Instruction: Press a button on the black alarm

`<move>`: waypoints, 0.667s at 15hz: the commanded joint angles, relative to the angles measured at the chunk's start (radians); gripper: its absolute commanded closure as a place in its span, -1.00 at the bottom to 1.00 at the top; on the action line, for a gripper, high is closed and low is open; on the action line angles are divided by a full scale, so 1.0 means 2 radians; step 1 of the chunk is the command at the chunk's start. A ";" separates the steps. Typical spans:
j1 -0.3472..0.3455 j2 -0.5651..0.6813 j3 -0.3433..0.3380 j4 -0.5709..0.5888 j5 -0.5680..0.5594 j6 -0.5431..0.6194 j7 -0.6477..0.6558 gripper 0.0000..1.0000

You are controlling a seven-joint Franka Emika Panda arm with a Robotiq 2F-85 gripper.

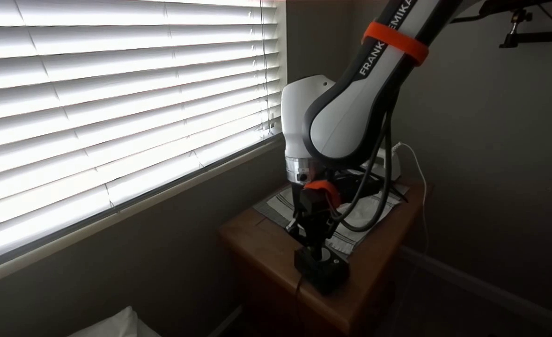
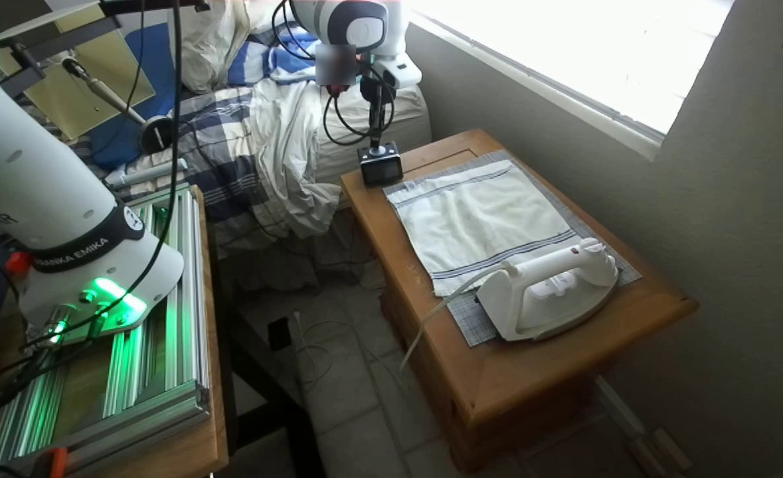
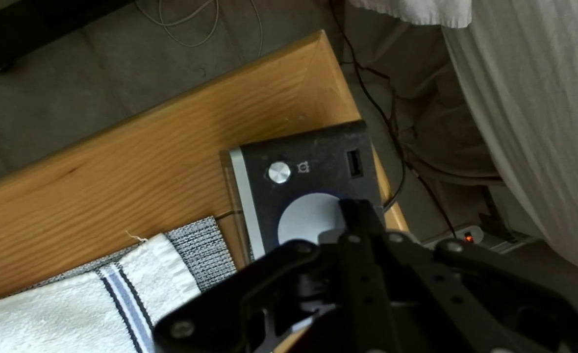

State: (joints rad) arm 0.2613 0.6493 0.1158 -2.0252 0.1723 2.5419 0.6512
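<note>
The black alarm (image 3: 328,147) is a boxy black clock standing at the table's corner; it also shows in both exterior views (image 1: 321,274) (image 2: 382,171). Its top has a large round pale button (image 3: 308,215), a small silver button (image 3: 279,172) beside an icon, and a slot. My gripper (image 3: 362,208) is shut and empty, fingers together, pointing down at the alarm's top. Its tips cover the edge of the large button in the wrist view. In both exterior views the tips (image 1: 319,250) (image 2: 377,143) are at the alarm's top; I cannot tell whether they press it.
A white towel (image 2: 484,212) on a grey mat lies beside the alarm. A white iron (image 2: 550,292) stands at the table's far end from the alarm. The wooden table's edge (image 3: 195,98) is close to the alarm. A window (image 1: 116,93) and wall run alongside; a bed (image 2: 285,133) is nearby.
</note>
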 commanded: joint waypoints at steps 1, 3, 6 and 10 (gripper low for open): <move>0.002 0.018 -0.002 0.024 0.019 -0.013 -0.004 1.00; 0.001 0.020 -0.002 0.028 0.022 -0.015 -0.004 1.00; 0.001 0.024 -0.004 0.032 0.026 -0.015 -0.003 1.00; 0.001 0.028 -0.008 0.036 0.027 -0.015 0.001 1.00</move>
State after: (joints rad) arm 0.2597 0.6662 0.1122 -1.9959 0.1975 2.5227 0.6549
